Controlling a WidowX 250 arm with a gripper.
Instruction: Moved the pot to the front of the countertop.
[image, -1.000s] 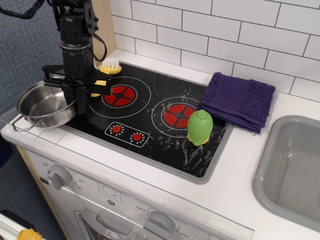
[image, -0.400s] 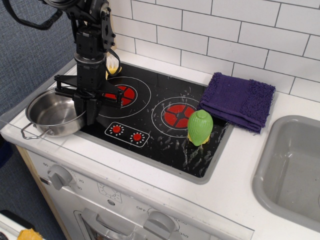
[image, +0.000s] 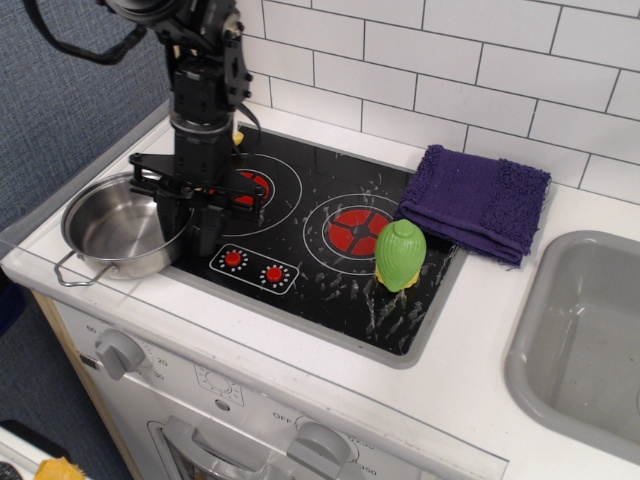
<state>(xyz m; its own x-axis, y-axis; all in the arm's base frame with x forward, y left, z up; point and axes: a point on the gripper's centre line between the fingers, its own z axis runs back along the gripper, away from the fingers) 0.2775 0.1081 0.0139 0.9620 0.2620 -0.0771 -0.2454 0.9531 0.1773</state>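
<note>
The pot (image: 122, 227) sits at the left of the frame, on the white countertop (image: 300, 345) beside the hob (image: 310, 235), its right wall over the hob's left border. A wire handle points lower left, close to the counter's rounded front corner. The gripper (image: 187, 228) comes down from the upper left and clamps the pot's right rim, one finger inside the bowl, the other outside. Bare white worktop runs along the front edge, from below the pot rightward to the sink (image: 585, 340) at the right edge. A green lemon-shaped object (image: 400, 255) stands on the hob's right side, near a purple towel (image: 478, 200) by the tiled wall.
</note>
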